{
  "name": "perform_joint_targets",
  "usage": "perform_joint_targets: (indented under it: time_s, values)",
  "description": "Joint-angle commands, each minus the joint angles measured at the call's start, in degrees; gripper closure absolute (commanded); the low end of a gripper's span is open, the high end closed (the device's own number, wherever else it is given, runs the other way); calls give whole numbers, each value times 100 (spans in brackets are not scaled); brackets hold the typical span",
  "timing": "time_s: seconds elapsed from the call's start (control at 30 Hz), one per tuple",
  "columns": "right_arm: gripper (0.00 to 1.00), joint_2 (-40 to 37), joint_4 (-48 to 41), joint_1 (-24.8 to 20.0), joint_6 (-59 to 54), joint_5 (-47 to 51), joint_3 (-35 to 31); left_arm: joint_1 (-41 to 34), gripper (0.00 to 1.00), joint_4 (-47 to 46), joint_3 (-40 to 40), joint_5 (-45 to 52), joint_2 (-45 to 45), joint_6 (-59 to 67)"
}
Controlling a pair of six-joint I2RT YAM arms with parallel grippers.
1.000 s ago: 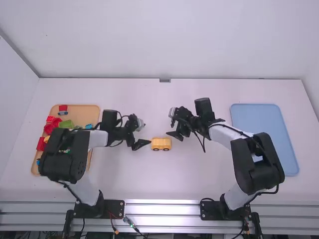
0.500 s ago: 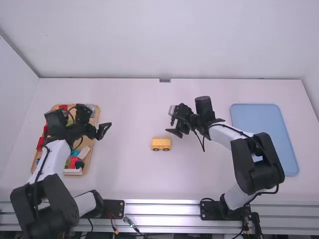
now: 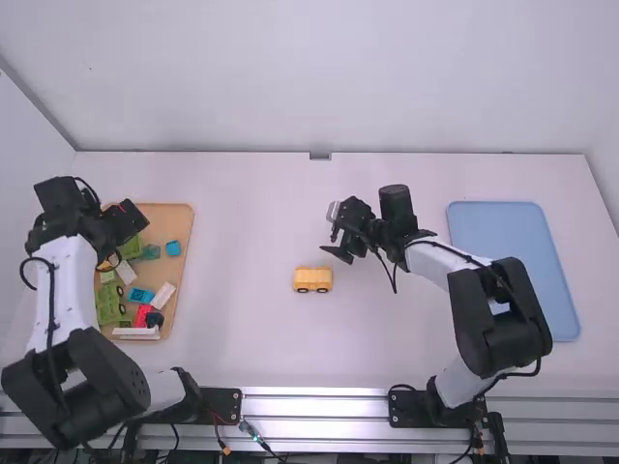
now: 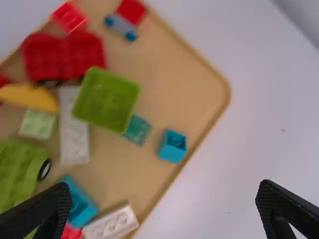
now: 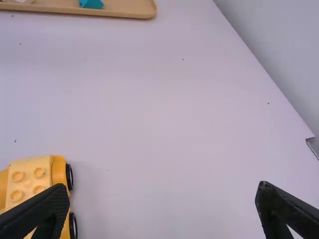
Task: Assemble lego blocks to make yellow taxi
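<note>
Midway between the side edges of the counter point(image 3: 247, 338), the yellow car body point(image 3: 312, 279) sits on its wheels. I expect light, stiff, slick plastic — I'd pinch its long sides above the wheels, gently. Just beyond, toward the right edge, my right claw point(image 5: 163, 186) is spread, empty. Farther off — over the tray's point(image 3: 176, 218) far end — my left claw point(image 4: 164, 185) gapes, also empty.

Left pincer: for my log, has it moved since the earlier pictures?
Yes, leftward: from beside the yellow car, the left pincer went to above the tan tray.
</note>
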Motion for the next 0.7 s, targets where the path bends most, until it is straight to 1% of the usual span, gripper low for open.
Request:
perform_joint_targets:
  time_s: [0.0,0.13,0.2,0.23,0.27,0.37,0.43,0.57,0.67]
  values:
    - [1,-37,15,9,140,-9,44,201,1,-505,699,-675,599,-1047]
    - [1,-37,-15,-2,173,-7,48,457,1,-1606,1843,-660,1753,-1384]
    - [1,-37,-15,-2,175,76,48,597,1,-1982,2280,-656,2225,-1414]
    - [1,-37,-17,-2,175,103,48,619,1,-2031,2350,-654,2302,-1416]
    - [1,-37,-37,0,175,249,48,726,1,-2208,2638,-658,2664,-1414]
    - [1,-37,-79,17,175,385,48,846,1,-2234,2859,-656,3040,-1416]
    - [1,-37,-125,46,170,415,48,1014,1,-2094,2898,-625,3314,-1416]
    - [1,-37,-166,31,175,413,48,1281,1,-2004,2830,-326,3539,-1421]
    - [1,-37,-162,35,173,415,48,1467,1,-1985,2706,-426,3646,-1593]
